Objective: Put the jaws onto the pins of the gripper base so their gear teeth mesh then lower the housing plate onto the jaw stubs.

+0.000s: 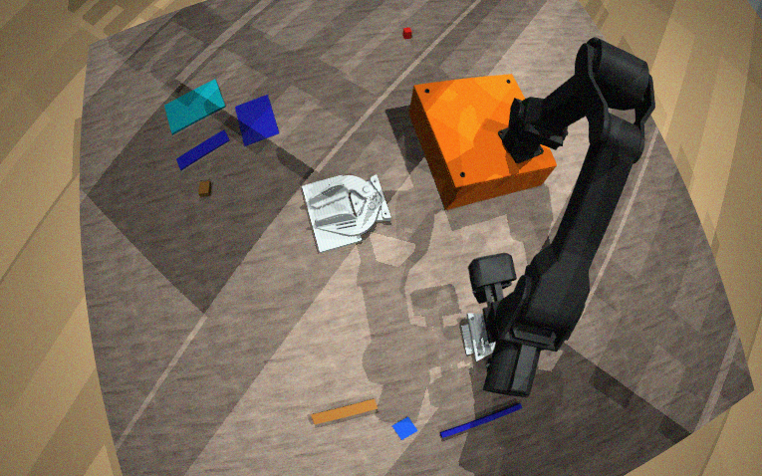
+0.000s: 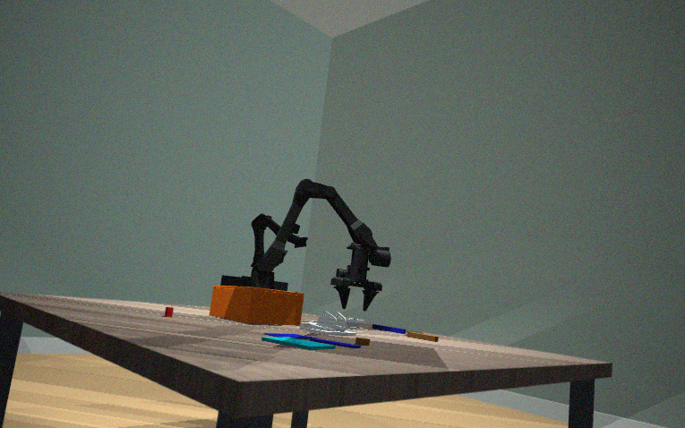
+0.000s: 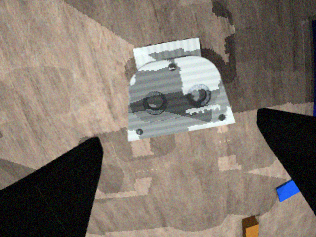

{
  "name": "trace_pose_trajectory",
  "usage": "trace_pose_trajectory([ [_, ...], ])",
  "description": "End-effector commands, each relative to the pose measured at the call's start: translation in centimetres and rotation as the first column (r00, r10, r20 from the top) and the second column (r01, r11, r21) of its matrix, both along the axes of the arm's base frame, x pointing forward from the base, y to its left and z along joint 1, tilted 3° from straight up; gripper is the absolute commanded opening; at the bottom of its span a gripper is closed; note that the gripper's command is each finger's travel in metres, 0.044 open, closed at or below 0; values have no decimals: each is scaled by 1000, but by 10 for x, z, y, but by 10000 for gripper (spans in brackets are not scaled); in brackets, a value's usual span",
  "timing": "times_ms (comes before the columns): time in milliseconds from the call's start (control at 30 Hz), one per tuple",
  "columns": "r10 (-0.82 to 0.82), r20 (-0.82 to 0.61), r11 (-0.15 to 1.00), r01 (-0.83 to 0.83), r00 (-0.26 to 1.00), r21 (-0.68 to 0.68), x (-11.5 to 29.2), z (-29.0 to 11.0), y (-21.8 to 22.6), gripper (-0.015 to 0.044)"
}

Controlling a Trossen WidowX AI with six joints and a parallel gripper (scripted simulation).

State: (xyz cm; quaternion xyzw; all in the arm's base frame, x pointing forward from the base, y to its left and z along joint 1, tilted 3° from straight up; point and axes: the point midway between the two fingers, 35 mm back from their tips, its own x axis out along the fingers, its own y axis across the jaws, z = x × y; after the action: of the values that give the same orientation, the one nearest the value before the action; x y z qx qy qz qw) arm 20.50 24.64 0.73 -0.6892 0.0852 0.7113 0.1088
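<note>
The housing plate (image 1: pixel 476 336) (image 3: pixel 200 74) is pale, with one rounded edge, two large round openings and several small holes. A pale ribbed strip shows past its rounded edge. My gripper (image 2: pixel 355 308) (image 3: pixel 179 130) is open and empty, above the table; in the wrist view the plate shows between and beyond its fingertips. In the top view the arm hides the fingers and part of the plate. The pale gripper base and jaws (image 1: pixel 345 206) (image 2: pixel 334 321) stand together nearer the middle of the table. Pins and tooth mesh are too small to tell.
An orange block (image 1: pixel 466 129) (image 2: pixel 254 305) stands by the arm. Teal (image 1: pixel 194 108) and blue (image 1: pixel 256 119) pieces and a small brown block (image 1: pixel 204 187) lie beyond the base. An orange bar (image 1: pixel 344 411), blue square (image 1: pixel 404 427) and thin blue bar (image 1: pixel 480 420) lie near the plate.
</note>
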Motion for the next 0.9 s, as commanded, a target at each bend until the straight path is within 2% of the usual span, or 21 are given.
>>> trace_pose_trajectory([
  [0, 3, -2, 1000, -3, 1000, 3, 0, 0, 1, 440],
  [433, 0, 0, 1000, 0, 1000, 0, 0, 0, 0, 440],
  [867, 1, -1, 1000, -1, 1000, 1, 1, -20, 3, 440],
])
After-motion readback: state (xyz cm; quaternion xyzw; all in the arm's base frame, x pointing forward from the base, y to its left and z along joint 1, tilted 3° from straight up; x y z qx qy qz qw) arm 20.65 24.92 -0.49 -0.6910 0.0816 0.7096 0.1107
